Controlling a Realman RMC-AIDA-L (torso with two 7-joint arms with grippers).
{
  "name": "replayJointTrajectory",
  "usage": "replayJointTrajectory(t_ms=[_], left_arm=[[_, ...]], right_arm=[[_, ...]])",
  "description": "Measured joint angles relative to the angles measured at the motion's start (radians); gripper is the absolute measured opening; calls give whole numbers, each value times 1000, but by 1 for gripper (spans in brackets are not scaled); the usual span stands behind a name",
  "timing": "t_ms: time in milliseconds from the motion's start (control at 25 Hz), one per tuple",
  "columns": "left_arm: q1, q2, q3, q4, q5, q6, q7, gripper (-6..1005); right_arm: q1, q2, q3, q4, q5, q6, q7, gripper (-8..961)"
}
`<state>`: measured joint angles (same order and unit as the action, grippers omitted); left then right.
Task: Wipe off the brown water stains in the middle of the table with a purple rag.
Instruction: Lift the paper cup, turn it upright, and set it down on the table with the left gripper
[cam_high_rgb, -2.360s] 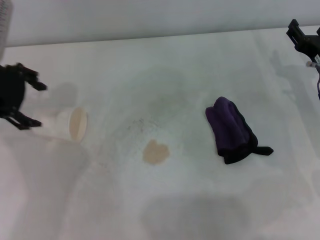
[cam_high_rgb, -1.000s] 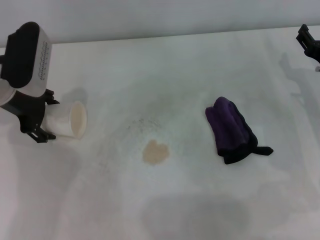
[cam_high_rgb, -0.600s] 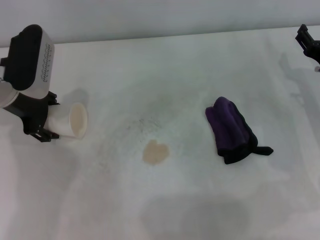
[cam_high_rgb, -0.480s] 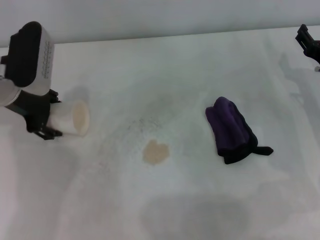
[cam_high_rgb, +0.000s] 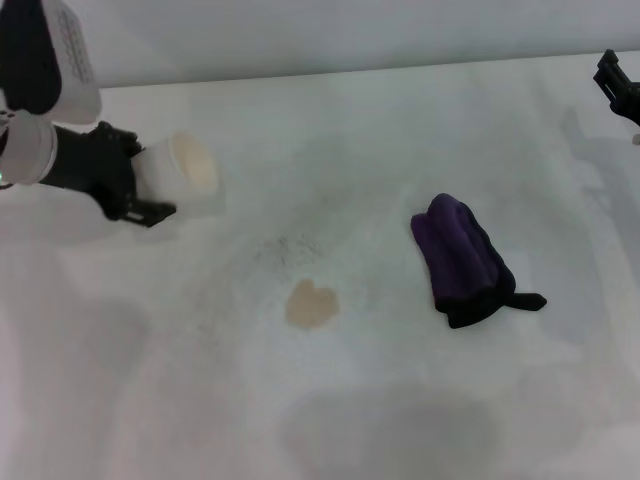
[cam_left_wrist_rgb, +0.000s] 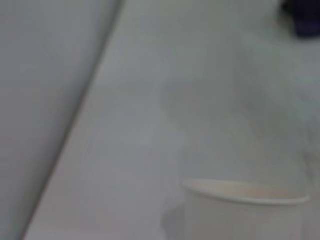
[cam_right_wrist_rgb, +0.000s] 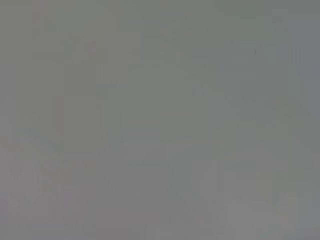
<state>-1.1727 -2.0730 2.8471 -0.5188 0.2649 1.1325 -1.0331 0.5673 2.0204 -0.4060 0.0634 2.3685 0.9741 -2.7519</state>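
Your wiping has not started: the rag lies bunched and untouched on the surface, on the robot's right side, well apart from the stain, which sits wet and tan near the middle.

Your left end effector is pinching a white paper cup by its body, tipped on its side with the mouth turned toward the centre; from the head view it appears lifted clear of the surface, though I cannot confirm the gap. The left wrist view shows the cup rim, surface beyond and a corner of the rag. I judge the step in hand to be clearing the cup away, not cleaning.

Your right end effector is parked at the far right edge, near the back; whether its fingers are spread or pressed together I cannot tell. Its wrist view shows nothing usable.

The next move calls for a grasp on the rag, most readily by the right arm, taken on the bunched bulk and not the thin black tail, then a carry over to the stain.

Nothing stands between rag and stain. The tipped cup is the one hazard: any liquid left inside could add to the mess.
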Motion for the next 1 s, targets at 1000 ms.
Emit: replayJointTrajectory(t_ms=[1000], left_arm=[[657,-8,-2,558,-1253,20,545,751]], right_arm=[[-13,1,-73,-27,-3,21,0,856]])
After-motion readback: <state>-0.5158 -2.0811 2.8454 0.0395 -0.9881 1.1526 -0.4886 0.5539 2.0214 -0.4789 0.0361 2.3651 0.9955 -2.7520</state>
